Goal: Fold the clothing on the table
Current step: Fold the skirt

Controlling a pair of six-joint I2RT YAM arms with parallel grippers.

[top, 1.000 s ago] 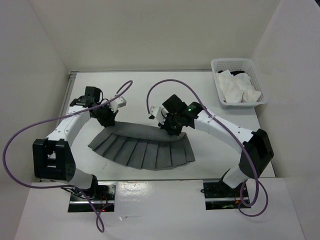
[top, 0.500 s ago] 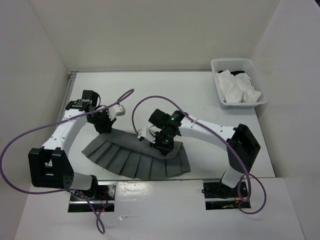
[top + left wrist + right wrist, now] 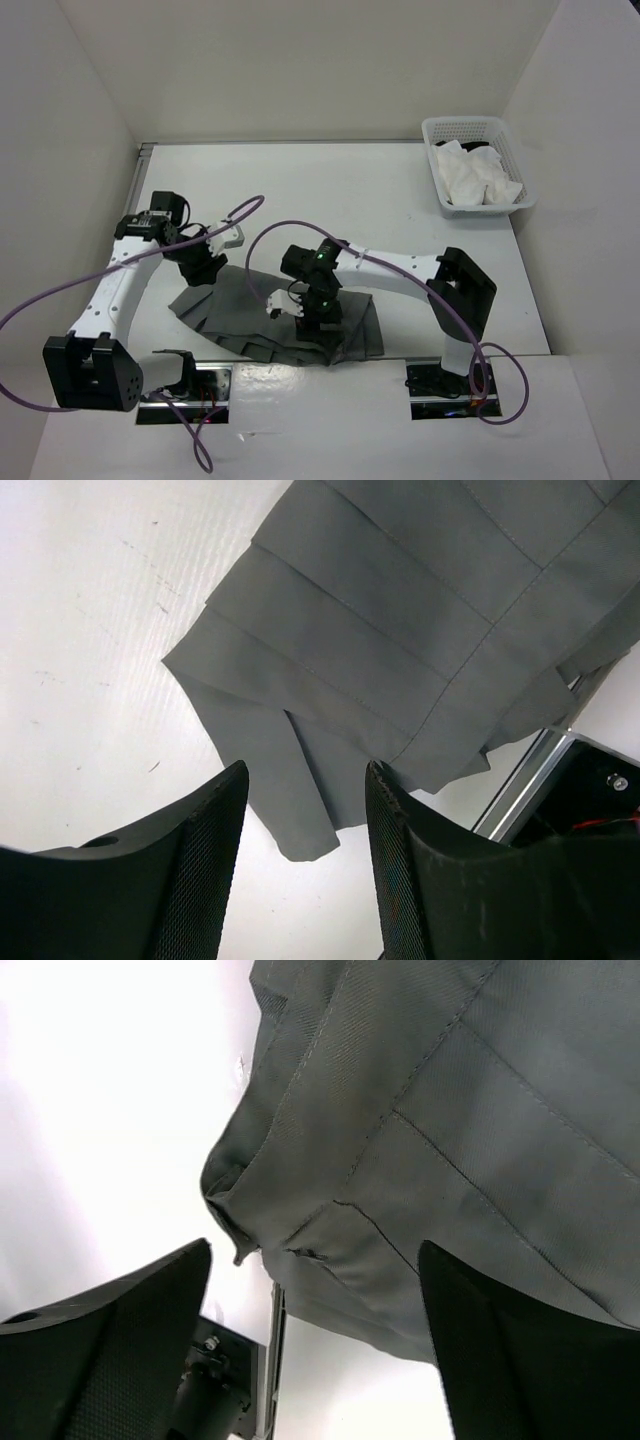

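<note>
Overhead, the dark grey pleated skirt point(image 3: 235, 315) lies doubled over itself at the near edge of the table point(image 3: 400, 200), between my two arms and well apart from the basket point(image 3: 470, 130) of white cloths point(image 3: 475, 180) in the far right corner. The left gripper point(image 3: 305, 775) hangs over the skirt's left end with its fingers spread and nothing between them. The right gripper point(image 3: 315, 1250) hovers above the right-hand part of the pile, its fingers wide apart and also empty. From the wrist views the cloth reads as thin, light and limp, so I judge it will sag and slide the moment it is lifted, with the pleats fanning out unless every layer is pinched together. The thicker, stitched waistband, bunched under the right wrist camera, looks to me the firmest place to take hold. The loose hem corner poking out under the left wrist camera is the other natural hold. As it lies, the skirt is a rumpled, uneven stack rather than a tidy rectangle: sharp pleat lines run slantwise across the top layer, one flap sticks out at the left, and the lower layers show past the edge of the upper ones.
</note>
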